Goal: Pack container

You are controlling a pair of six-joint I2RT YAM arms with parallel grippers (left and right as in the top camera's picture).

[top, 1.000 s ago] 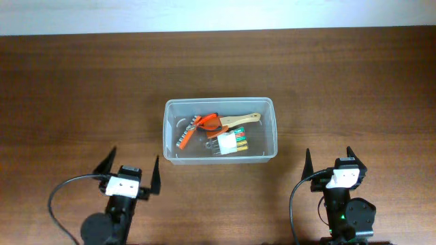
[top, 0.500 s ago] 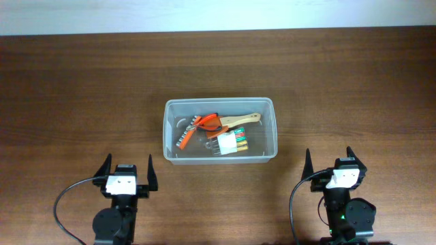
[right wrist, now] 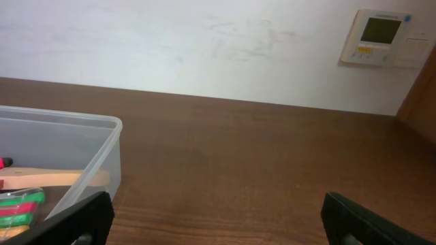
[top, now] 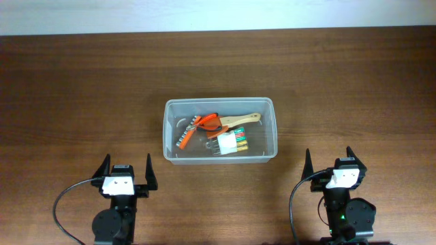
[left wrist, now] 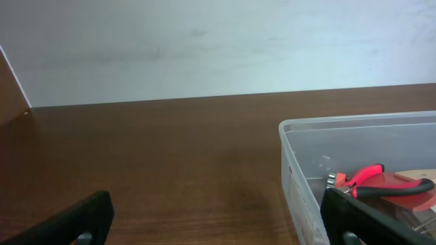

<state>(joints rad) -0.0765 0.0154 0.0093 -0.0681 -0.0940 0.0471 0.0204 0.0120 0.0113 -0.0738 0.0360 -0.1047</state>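
Observation:
The clear plastic container (top: 169,129) stands mid-table. Inside lie orange-handled pliers (top: 208,122), a wooden-handled tool (top: 244,120), an orange bit strip (top: 185,137) and a white set of coloured bits (top: 230,143). My left gripper (top: 127,171) is open and empty, near the front edge, left of the container. My right gripper (top: 328,163) is open and empty, to its front right. In the left wrist view the container (left wrist: 300,170) sits at right with the pliers (left wrist: 368,182) inside. In the right wrist view the container's corner (right wrist: 109,153) shows at left.
The brown wooden table (top: 82,88) meets a white wall at the back. A wall control panel (right wrist: 381,37) shows in the right wrist view. Black cables loop beside each arm base at the front edge.
The left gripper has swung from a slight tilt to facing straight back and shifted a little. The right arm and the container's contents have not moved.

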